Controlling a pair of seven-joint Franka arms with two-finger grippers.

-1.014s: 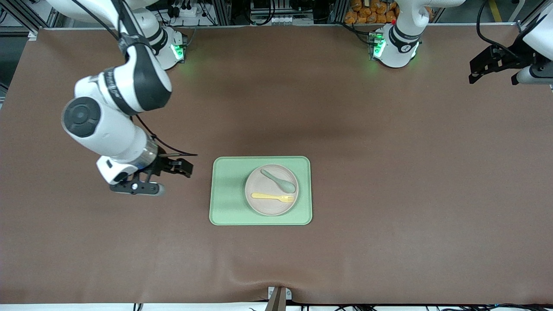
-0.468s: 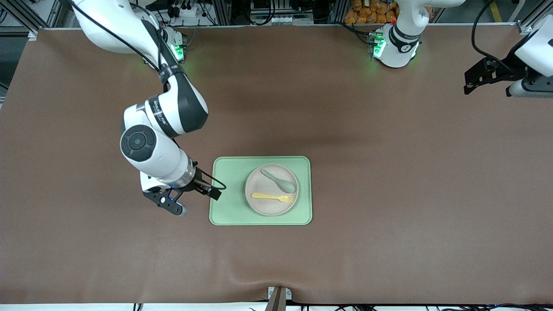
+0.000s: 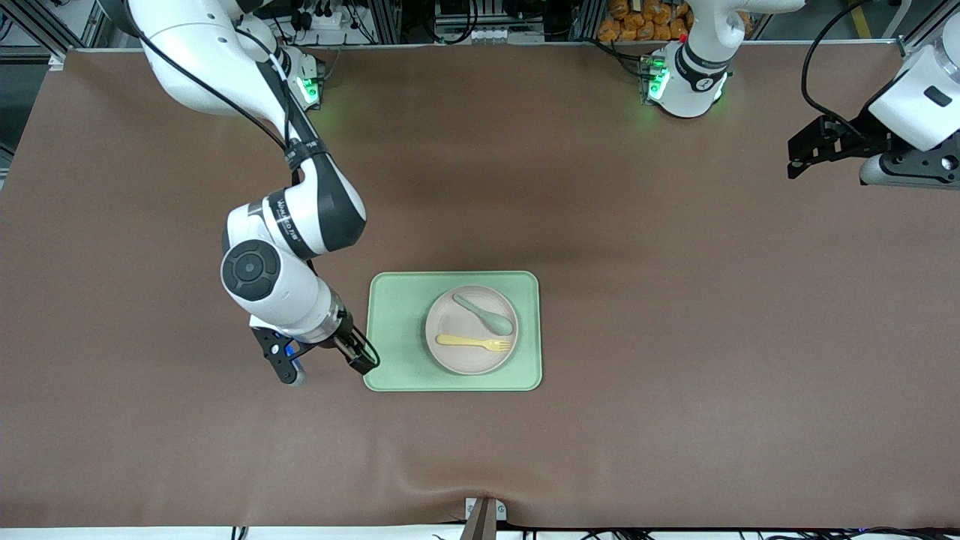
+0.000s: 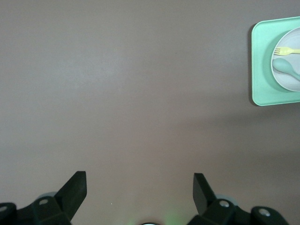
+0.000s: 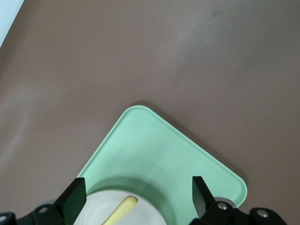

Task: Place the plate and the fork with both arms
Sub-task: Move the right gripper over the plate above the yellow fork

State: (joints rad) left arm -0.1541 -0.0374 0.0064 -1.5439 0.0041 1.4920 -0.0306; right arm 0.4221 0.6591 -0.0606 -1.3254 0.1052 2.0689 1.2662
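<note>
I have the right tool (image 3: 324, 361) open, just beside the tray (image 3: 394, 352) at the right arm's end; the left tool (image 3: 829, 146) waits open over bare tabletop (image 3: 675, 300). The plate (image 3: 459, 358) sits on the tray, carrying the fork (image 3: 472, 343) and a spoon (image 3: 484, 313). If I grab the plate's rim carelessly it may tilt, and the fork could slide off.

Clearly a robotics lab: brown-covered table (image 3: 675, 300) framed by aluminium rails (image 3: 45, 30) along the frame's top edge, with bundled cables (image 3: 322, 15) and two arm bases lit by green lights (image 3: 660, 82).
</note>
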